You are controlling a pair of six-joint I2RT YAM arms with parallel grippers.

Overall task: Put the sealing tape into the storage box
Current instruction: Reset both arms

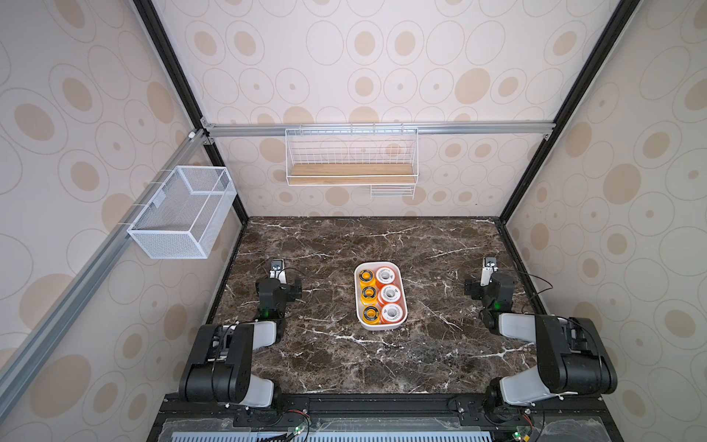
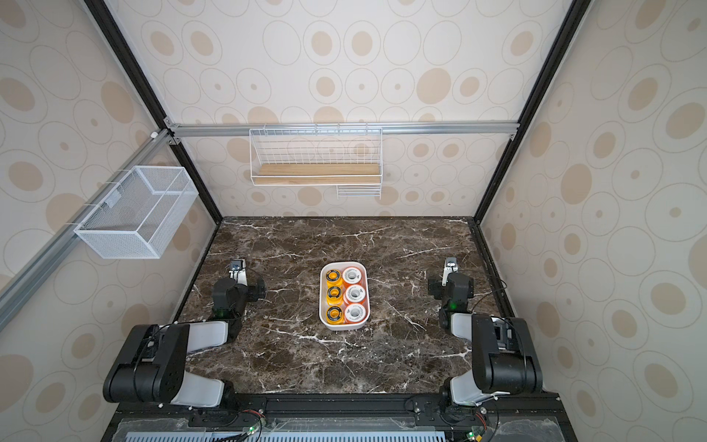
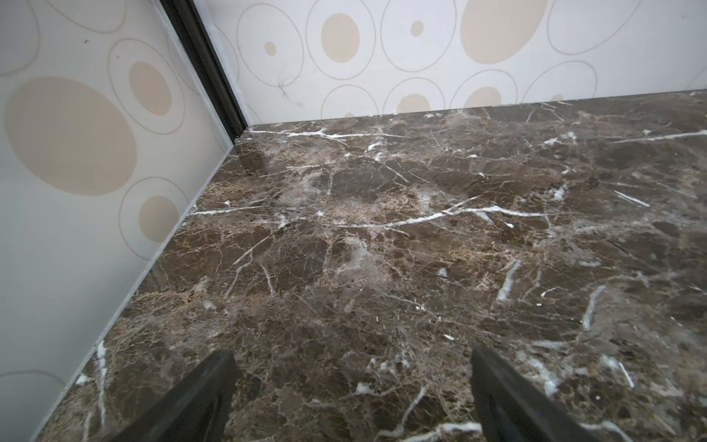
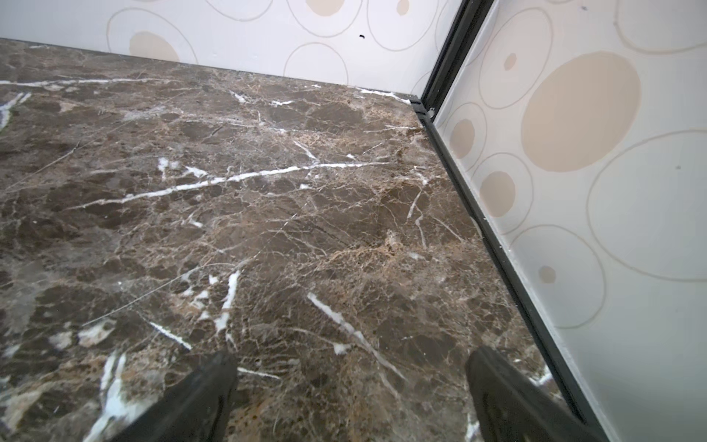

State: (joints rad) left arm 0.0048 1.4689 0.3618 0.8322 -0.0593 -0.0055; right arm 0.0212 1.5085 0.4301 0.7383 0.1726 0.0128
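The storage box (image 1: 356,302) (image 2: 321,302), a small white tub, stands in the middle of the marble tabletop in both top views. The sealing tape fills it: three yellow spools with black rings (image 1: 368,293) (image 2: 334,293) lie in its left row and three orange spools with white faces (image 1: 389,294) (image 2: 354,294) in its right row. My left gripper (image 1: 277,268) (image 3: 352,382) hovers open over bare marble near the left wall, well left of the box. Over by the right wall, my right gripper (image 1: 489,266) (image 4: 352,382) is open too, with nothing between its fingers. Neither wrist view shows the box.
A white wire-mesh basket (image 1: 180,214) hangs on the left wall rail. A wire rack with a wooden board (image 1: 351,168) hangs on the back wall. Dark marble (image 1: 325,363) surrounds the box, and side walls stand close to both grippers.
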